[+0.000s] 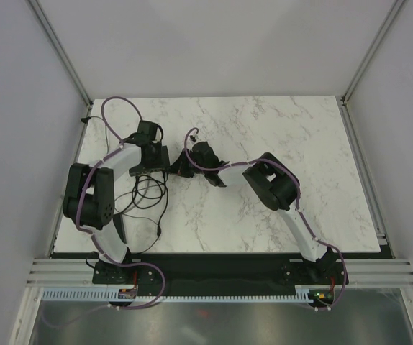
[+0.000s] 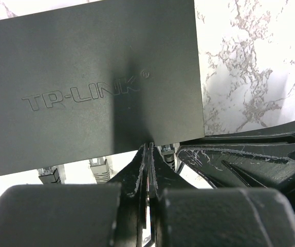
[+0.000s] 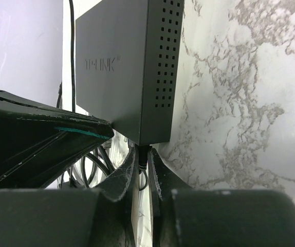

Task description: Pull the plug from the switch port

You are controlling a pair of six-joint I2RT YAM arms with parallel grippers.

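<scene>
Right gripper [image 3: 142, 157] jaws narrow, pinching thin black plug [image 3: 143, 150] at corner of flat black rectangular TP-LINK switch [image 3: 119, 67]. Left gripper [image 2: 150, 154] jaws nearly touching at switch's port edge; contents unclear. Switch lies flat on white marble table [image 3: 229, 103].

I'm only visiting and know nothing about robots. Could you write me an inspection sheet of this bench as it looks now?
Surface: white marble-pattern table.
Job's things: black TP-LINK switch lying flat; grey plugs show along its port edge.
Clutter: a dark block on the table by the left arm.
End effectors: left end effector shut, tips at the switch's port edge; right end effector shut on a thin dark lead at the switch's corner.
Cables: black cable loops on the table by the left arm; purple cables run along both arms.
Surroundings: grey walls; metal frame posts.
</scene>
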